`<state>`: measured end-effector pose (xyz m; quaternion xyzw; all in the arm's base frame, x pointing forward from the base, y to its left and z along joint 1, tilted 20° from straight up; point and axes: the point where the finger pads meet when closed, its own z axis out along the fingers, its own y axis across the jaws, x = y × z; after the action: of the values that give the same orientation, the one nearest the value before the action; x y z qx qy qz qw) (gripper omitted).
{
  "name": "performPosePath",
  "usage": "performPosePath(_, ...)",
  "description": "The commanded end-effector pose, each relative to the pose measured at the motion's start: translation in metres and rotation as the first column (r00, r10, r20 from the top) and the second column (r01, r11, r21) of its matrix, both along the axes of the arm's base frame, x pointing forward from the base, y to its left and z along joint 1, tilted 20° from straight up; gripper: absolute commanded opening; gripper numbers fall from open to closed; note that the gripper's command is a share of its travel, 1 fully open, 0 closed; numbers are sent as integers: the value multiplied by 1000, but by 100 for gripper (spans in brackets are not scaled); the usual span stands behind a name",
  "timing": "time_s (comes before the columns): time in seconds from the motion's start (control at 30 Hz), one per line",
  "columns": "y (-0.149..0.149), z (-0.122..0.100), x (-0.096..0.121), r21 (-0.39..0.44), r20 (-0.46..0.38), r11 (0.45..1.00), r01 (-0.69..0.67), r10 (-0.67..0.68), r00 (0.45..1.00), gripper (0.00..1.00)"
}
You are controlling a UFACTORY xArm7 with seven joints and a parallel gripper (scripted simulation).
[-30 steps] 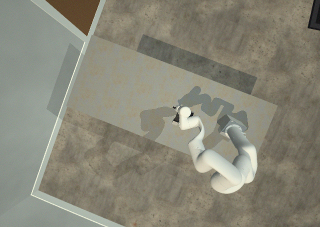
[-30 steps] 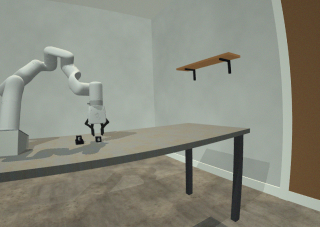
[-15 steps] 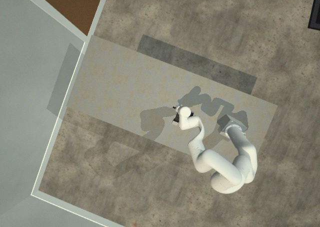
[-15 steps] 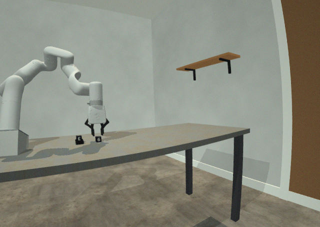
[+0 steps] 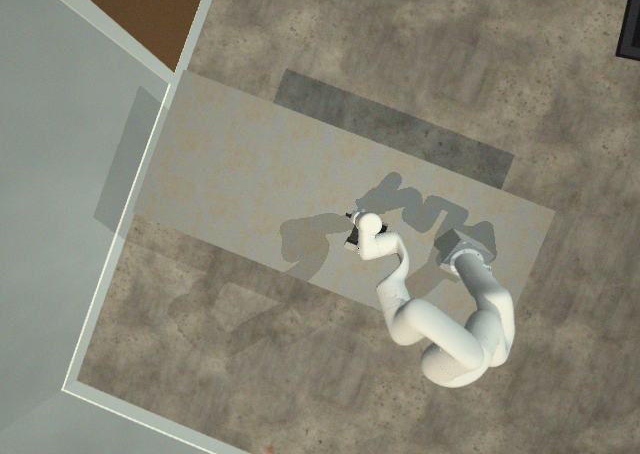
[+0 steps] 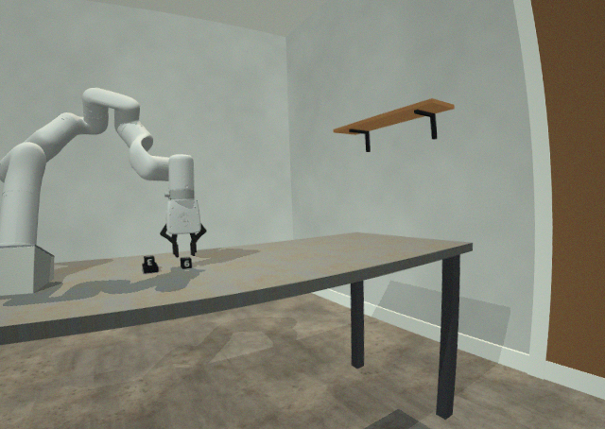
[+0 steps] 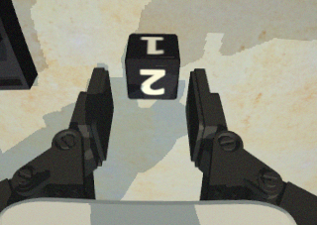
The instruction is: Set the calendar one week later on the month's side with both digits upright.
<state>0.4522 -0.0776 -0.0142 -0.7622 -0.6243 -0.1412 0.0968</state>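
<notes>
A black cube (image 7: 153, 66) (image 6: 185, 263) with white digits stands loose on the table (image 6: 302, 263) (image 5: 232, 154), outside the tray. In the wrist view it shows a 2 and a 1, in the exterior view a 6. My gripper (image 7: 149, 87) (image 6: 182, 253) is open and points straight down just above this cube, one finger on each side and not touching it. The dark tray (image 7: 14, 47) lies to the left, with the second cube (image 6: 149, 263) in it. In the overhead view the wrist hides most of both cubes.
The arm's base (image 6: 24, 268) (image 5: 457, 245) stands on the table near one end. A wooden shelf (image 6: 395, 116) hangs on the far wall, well away. The table's front edge (image 6: 244, 298) is some way from the cubes.
</notes>
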Motion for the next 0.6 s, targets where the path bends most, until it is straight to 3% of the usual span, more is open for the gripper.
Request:
performPosePath(0.0,-1,1,1,-1,3,1000,2,-2,1000,47)
performPosePath(0.57,-2,1,2,-1,3,1000,2,-2,1000,47)
